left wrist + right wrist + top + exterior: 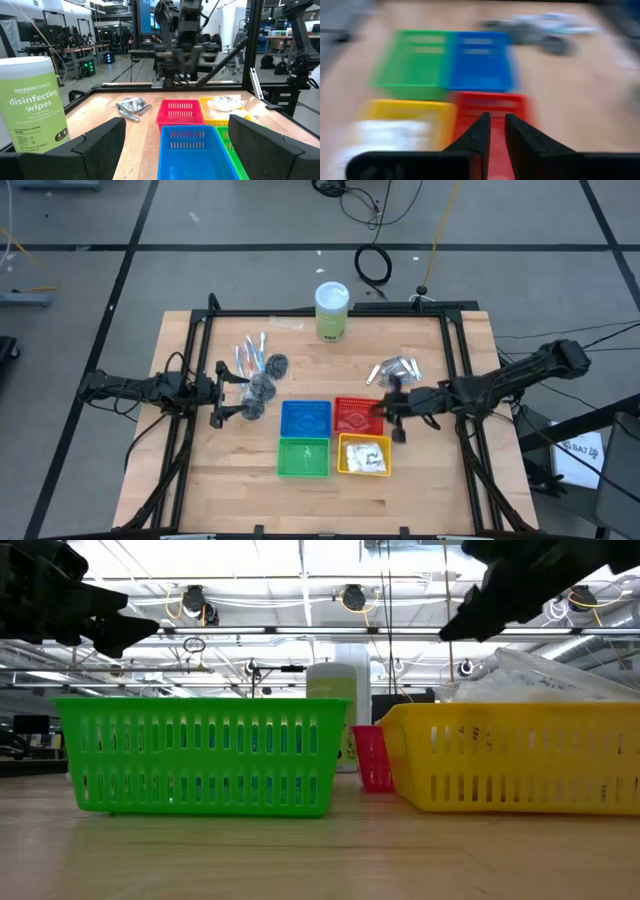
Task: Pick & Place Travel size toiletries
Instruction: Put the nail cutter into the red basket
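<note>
White sachets [366,456] fill the yellow basket [345,465]; silver nail clippers lie beyond.

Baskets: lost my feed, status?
Right gripper over red basket, nothing visibly held. Left gripper open beside grey puffs. White sachets in yellow basket. Path clear.

Wooden table [200,480]. Disinfecting wipes canister [332,311]: upper centre, upright. Four baskets, lower centre, adjoining: blue basket [306,419], red basket [357,416], green basket [303,457], yellow basket [365,455].
</note>
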